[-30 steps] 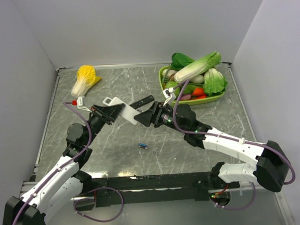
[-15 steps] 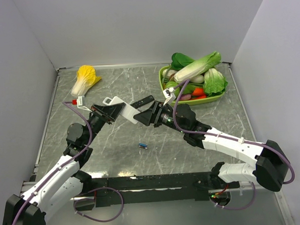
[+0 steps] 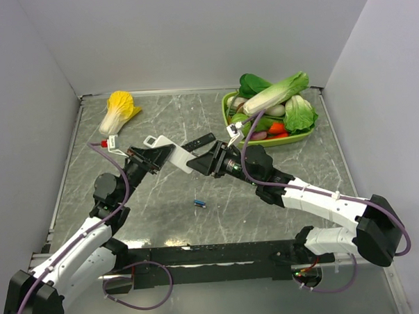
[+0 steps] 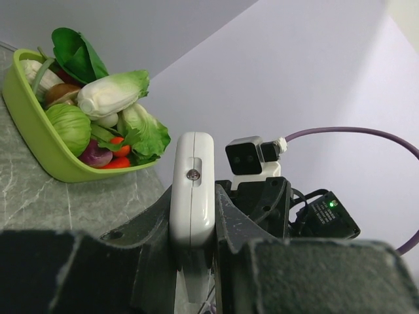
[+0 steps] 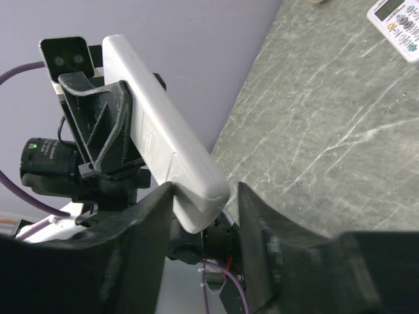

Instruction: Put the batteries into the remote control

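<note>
We see the left end effector (image 3: 161,154) clamped on the remote control (image 3: 176,156). It holds the remote up in the air over the table (image 3: 180,113), near the middle of the top view. The remote is tilted.

The right end effector (image 3: 196,163) is at the remote's other end. Its fingers (image 5: 131,248) are apart, one on each side of that end. We see a thin gap on one side.

Two small blue batteries lie on the table. They are lower in the picture than the remote, well apart from both end effectors.

A slim black remote (image 3: 200,141) lies just above the right end effector. A green basket (image 3: 292,137) full of vegetables sits at the upper right. A yellow and white cabbage (image 3: 117,111) lies at the upper left.
</note>
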